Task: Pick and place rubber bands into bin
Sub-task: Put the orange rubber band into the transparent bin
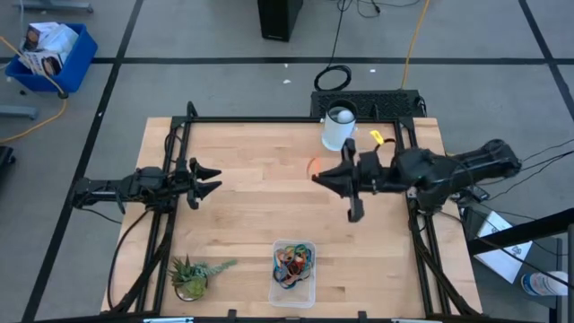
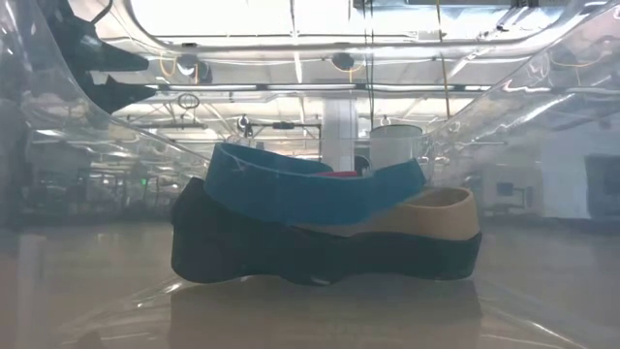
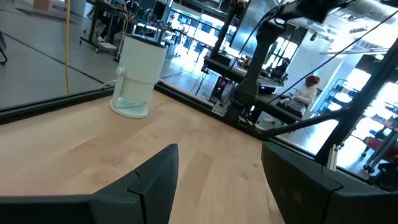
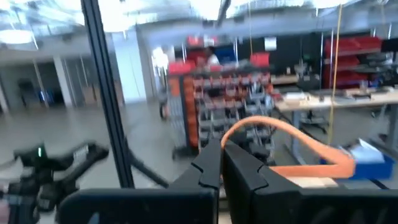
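The right pincer (image 4: 222,163) is closed on an orange rubber band (image 4: 292,140), seen right of centre in the high view above the tabletop (image 1: 242,206). The left pincer (image 1: 208,180) waits with its fingers spread wide at centre left. The bin (image 1: 293,285) sits bottom centre, already holding bands. A carry straight over it before release seems advisable.

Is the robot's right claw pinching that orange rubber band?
Touching. In the right wrist view the shut right gripper pinches the orange rubber band, whose loop sticks out from between its fingertips.
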### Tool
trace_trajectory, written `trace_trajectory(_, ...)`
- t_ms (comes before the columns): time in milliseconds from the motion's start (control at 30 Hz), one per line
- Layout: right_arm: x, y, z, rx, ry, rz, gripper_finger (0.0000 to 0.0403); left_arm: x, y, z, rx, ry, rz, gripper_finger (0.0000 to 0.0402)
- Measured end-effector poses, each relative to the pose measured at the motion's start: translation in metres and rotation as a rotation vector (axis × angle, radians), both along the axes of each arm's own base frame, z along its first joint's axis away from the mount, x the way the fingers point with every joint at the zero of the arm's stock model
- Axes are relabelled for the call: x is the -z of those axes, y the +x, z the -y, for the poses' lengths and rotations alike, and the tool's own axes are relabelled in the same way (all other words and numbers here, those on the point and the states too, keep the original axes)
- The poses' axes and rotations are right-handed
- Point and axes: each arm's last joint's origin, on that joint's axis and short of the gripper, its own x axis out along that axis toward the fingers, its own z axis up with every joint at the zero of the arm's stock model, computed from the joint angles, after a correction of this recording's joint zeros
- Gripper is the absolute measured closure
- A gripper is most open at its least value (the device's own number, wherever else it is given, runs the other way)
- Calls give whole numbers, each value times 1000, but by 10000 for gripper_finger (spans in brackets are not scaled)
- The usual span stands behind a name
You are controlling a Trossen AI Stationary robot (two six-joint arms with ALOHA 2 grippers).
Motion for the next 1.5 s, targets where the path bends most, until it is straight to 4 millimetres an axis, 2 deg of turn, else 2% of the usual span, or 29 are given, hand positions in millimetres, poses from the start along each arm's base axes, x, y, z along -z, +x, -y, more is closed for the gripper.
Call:
trace_trajectory(133,-23,6,-22,-4,-63,-133,402,0,0,0,0,3,-1,165)
trace_trajectory(267,-22,28,-45,-51,-123,-316,403,0,0,0,0,2,-1,165)
trace_trajectory(367,-1,48,-61,-70,-121,-493,403,0,0,0,0,4,-1,165)
trace_trajectory(633,93,92,-103,-167,-8,-926,403,0,0,0,-1,30,-6,165)
trace_trajectory(800,139,109,-120,-185,38,-1084,403,0,0,0,-3,79,-16,165)
trace_trajectory(1033,187,121,-132,-236,144,-1278,403,0,0,0,-3,86,-18,165)
trace_trajectory(1200,204,127,-132,-228,150,-1316,403,0,0,0,-3,84,-17,165)
trace_trajectory(1500,199,129,-130,-248,169,-1298,380,0,0,0,-3,84,-16,165)
